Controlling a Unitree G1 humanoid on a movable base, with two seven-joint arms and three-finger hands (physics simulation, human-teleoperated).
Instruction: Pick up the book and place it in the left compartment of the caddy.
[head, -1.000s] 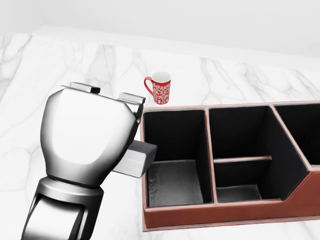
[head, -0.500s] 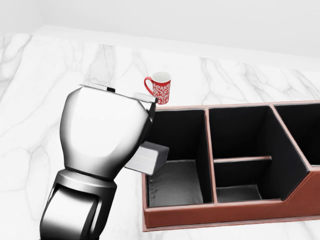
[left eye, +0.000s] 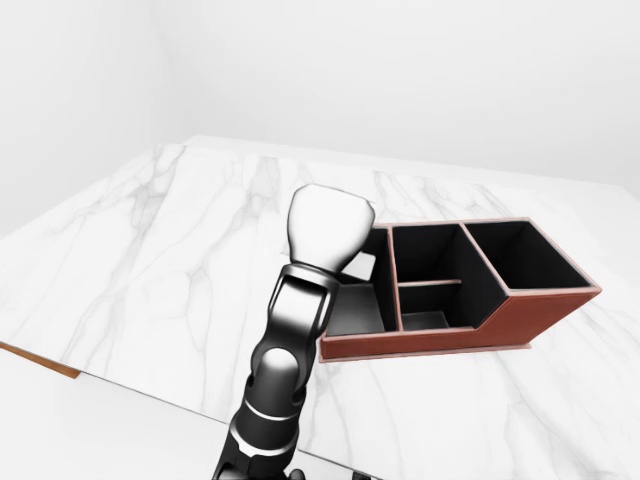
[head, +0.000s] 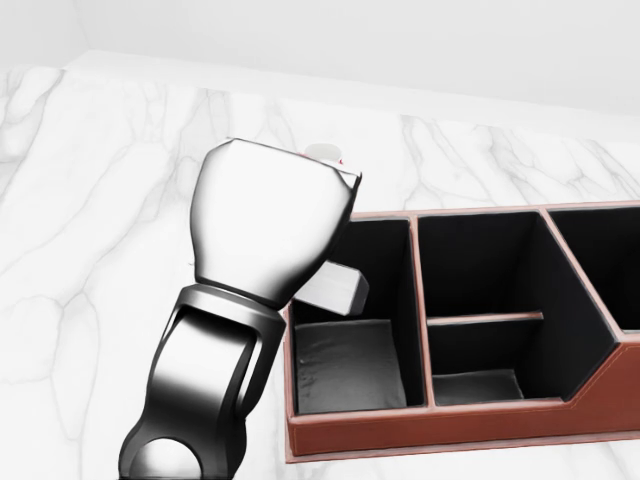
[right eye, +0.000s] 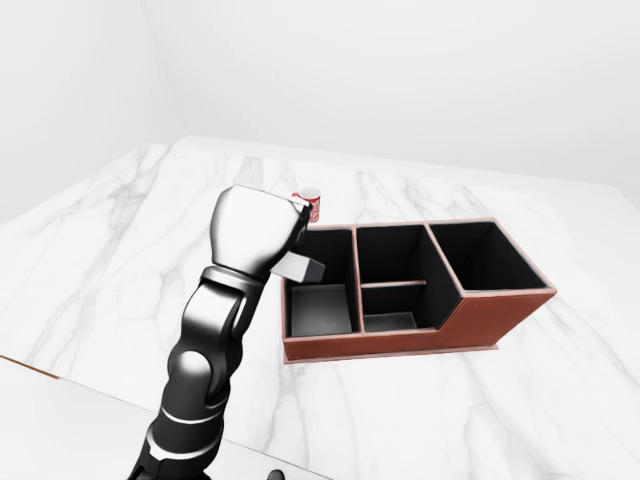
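Observation:
My left hand (head: 275, 225) shows its chrome back at the middle of the head view. It is shut on the book (head: 335, 288), a pale grey slab that sticks out to the right from under the palm. The book hangs over the left compartment (head: 345, 365) of the brown caddy (head: 430, 425), near that compartment's left wall and above its dark floor. The fingers themselves are hidden behind the hand. In the right-eye view the book (right eye: 300, 265) is just inside the caddy's left rim. My right hand does not show.
A red and white mug (right eye: 311, 203) stands on the marble counter (head: 90, 250) just beyond the caddy's upper left corner, mostly hidden by my hand in the head view. The caddy's middle compartment (head: 480, 290) has a divider, and a large one (right eye: 490, 255) lies to the right.
My left hand has carried the book to the right and up, from beside the caddy's left wall to over the left compartment. It now covers the mug.

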